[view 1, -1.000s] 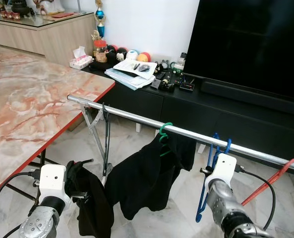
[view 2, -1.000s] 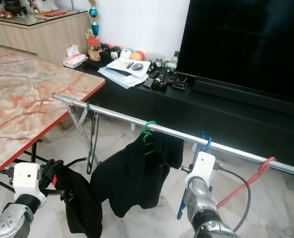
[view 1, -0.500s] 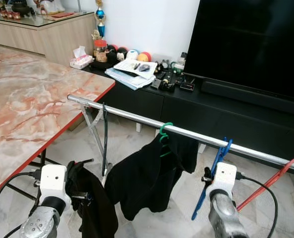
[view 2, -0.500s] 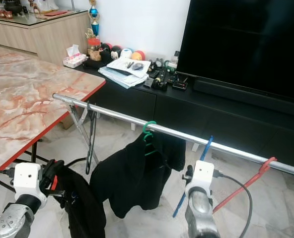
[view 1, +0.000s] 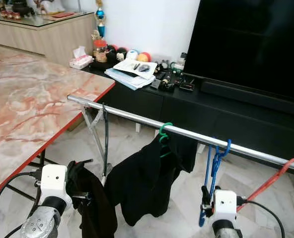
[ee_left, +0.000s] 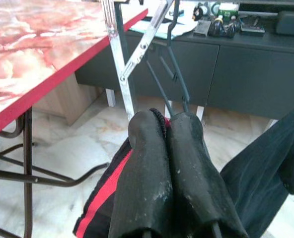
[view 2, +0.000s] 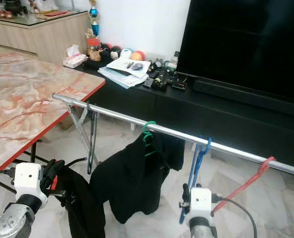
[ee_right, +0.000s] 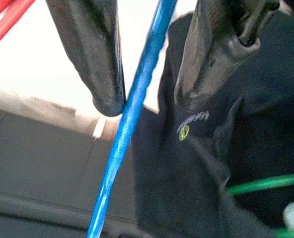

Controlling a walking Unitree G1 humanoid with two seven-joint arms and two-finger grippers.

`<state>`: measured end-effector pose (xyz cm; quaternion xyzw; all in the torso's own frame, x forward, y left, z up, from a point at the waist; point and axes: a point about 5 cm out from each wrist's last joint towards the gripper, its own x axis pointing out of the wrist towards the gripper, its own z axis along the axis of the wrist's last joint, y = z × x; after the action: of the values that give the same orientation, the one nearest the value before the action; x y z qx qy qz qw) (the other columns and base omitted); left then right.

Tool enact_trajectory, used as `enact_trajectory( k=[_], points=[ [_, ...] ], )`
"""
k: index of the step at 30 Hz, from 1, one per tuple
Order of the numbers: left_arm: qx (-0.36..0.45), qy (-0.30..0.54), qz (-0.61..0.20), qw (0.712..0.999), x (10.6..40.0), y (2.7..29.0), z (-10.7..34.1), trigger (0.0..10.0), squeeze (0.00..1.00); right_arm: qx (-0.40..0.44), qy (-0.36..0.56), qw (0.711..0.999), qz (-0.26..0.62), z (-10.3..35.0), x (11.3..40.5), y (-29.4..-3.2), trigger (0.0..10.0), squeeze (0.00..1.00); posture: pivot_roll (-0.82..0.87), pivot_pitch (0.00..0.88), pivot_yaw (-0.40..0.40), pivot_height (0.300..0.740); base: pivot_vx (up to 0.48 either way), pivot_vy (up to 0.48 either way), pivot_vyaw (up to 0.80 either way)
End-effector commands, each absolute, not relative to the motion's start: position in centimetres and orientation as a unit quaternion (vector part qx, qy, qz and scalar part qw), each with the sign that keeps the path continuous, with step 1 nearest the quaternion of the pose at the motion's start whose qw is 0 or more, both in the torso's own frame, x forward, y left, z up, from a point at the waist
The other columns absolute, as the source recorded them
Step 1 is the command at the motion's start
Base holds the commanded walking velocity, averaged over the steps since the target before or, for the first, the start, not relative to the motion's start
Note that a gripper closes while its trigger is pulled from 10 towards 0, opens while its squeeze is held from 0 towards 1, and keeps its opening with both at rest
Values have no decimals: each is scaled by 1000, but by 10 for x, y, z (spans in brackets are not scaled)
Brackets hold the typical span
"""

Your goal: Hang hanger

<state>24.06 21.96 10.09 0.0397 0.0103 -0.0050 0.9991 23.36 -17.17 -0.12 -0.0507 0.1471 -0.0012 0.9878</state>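
Note:
A blue hanger [view 1: 213, 166] hangs by its hook on the silver rail [view 1: 132, 115]. My right gripper [ee_right: 149, 101] sits low beneath it, open, with the blue hanger's bar [ee_right: 132, 114] running between the two fingers and close against one fingertip [ee_right: 95, 74]. My left gripper [ee_left: 163, 126] is low at the left, shut on a black garment with a red stripe [view 1: 91, 201] that droops from it. A green hanger [view 1: 163, 133] on the rail carries another black garment [view 1: 144, 183].
A red hanger [view 1: 270, 181] hangs at the rail's right end and a dark empty hanger [view 1: 106, 136] near its left end. A marble table with a red edge [view 1: 33, 99] stands at the left. Behind the rail are a cluttered black TV cabinet [view 1: 196, 106] and a large TV [view 1: 251, 44].
My right arm has drawn back and its fingers have let go of the blue hanger. The hanger, tilted half a second ago, now hangs straight from the rail. The left arm is still.

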Motion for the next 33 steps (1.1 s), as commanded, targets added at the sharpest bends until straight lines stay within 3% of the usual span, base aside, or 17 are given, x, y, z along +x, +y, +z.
enact_trajectory(
  k=[1, 15, 20, 27, 33],
  points=[
    [45, -13, -2, 999, 245, 219, 109, 10000, 0, -80, 182, 979, 42, -11, 227, -167, 10000, 0, 188, 0, -62, 740, 0, 0, 0],
    [39, -16, -5, 999, 244, 214, 106, 10000, 0, -127, 256, 953, 97, -31, 201, -172, 10000, 0, 185, 0, -77, 740, 0, 0, 0],
    [39, -17, -4, 999, 244, 214, 106, 10000, 0, -108, 187, 976, 23, -11, 210, -183, 10000, 0, 184, 0, -79, 740, 0, 0, 0],
    [38, -16, -10, 999, 244, 211, 105, 10000, 0, -44, 106, 993, -4, 18, 223, -179, 10000, 0, 183, 0, -78, 740, 0, 0, 0],
    [38, -16, -10, 999, 244, 212, 104, 10000, 0, -43, 93, 995, -3, 24, 222, -176, 10000, 0, 183, 0, -79, 740, 0, 0, 0]
  ],
)
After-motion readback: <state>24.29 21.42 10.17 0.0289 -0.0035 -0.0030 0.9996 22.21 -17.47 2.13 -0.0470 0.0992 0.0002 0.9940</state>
